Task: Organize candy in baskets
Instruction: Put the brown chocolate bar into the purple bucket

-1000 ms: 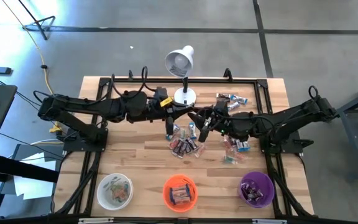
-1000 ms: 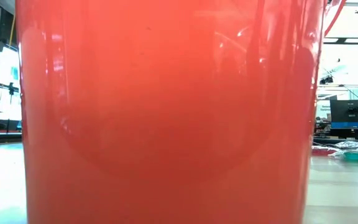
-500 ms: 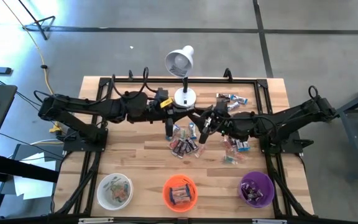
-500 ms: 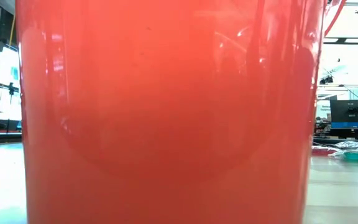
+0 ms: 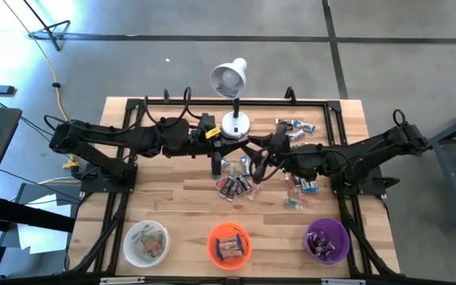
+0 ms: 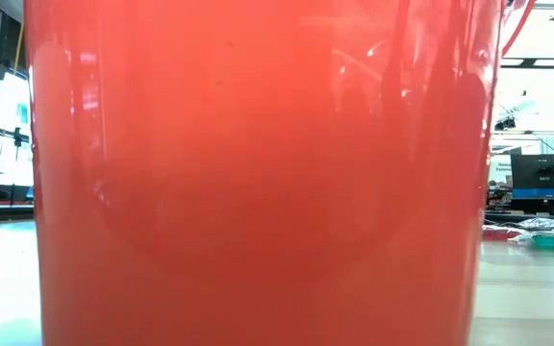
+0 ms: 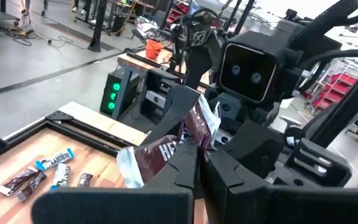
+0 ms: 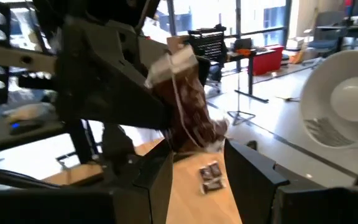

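Observation:
My left gripper (image 5: pixel 246 147) (image 7: pixel 201 158) hovers above the table's middle, shut on a dark brown wrapped candy (image 7: pixel 166 149) (image 8: pixel 188 106). My right gripper (image 5: pixel 257 158) (image 8: pixel 196 165) faces it closely and is open, its fingers standing on either side of the candy's lower end. Loose candies lie in piles below (image 5: pixel 234 184) and to the right (image 5: pixel 301 186). Along the near edge stand the white basket (image 5: pixel 146 242), the orange basket (image 5: pixel 229 243) and the purple basket (image 5: pixel 327 240), each holding some candy. My left gripper pinches the brown candy about its middle (image 7: pixel 178 144) between its two fingers, coming level from the table's left. The wrapper lies across the fingers, and its crimped ends (image 7: pixel 128 167) stick out on both sides. It is lifted clear of the table. My right gripper: I cannot tell whether its fingers touch the candy.
A white desk lamp (image 5: pixel 229 79) stands just beyond the grippers, its base (image 5: pixel 234 123) on the table. More candies lie at the far right (image 5: pixel 295 125). The orange basket's wall (image 6: pixel 258 173) fills the low view. A black frame rims the table.
My left gripper has edged a little toward the table's near edge. The candy has stayed in its hold.

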You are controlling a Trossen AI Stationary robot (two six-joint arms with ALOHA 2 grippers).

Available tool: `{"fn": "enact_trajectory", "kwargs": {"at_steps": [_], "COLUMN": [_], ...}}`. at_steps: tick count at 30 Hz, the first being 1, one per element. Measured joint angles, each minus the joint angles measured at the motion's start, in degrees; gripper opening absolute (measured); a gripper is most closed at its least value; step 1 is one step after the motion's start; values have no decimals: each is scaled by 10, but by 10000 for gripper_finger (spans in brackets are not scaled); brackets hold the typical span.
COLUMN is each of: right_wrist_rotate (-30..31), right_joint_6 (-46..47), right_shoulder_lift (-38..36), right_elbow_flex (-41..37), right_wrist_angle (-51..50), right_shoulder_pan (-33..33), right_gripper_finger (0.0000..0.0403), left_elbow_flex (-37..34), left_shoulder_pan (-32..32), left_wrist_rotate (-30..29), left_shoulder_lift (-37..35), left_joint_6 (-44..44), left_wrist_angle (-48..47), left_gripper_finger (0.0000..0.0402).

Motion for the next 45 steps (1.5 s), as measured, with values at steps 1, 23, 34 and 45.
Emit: {"fn": "enact_trajectory", "kwargs": {"at_steps": [1,23,34,45], "right_wrist_rotate": [3,11,2,-1], "right_joint_6": [0,-21,-15,-23], "right_shoulder_lift": [0,-24,-28,-28], "right_elbow_flex": [0,0,0,0], "right_wrist_angle": [-4,-41,-81,-73], "right_shoulder_pan": [0,9,15,15], "right_gripper_finger": [138,138,138,138], "left_elbow_flex": [0,0,0,0], "left_shoulder_pan": [0,23,29,29], "left_wrist_rotate": [0,17,22,29], "left_shoulder_lift": [0,-2,-4,-4], "left_joint_6": [0,10,16,17], "left_wrist_angle": [0,-5,-12,-14], "left_gripper_finger": [0,0,0,0]}}
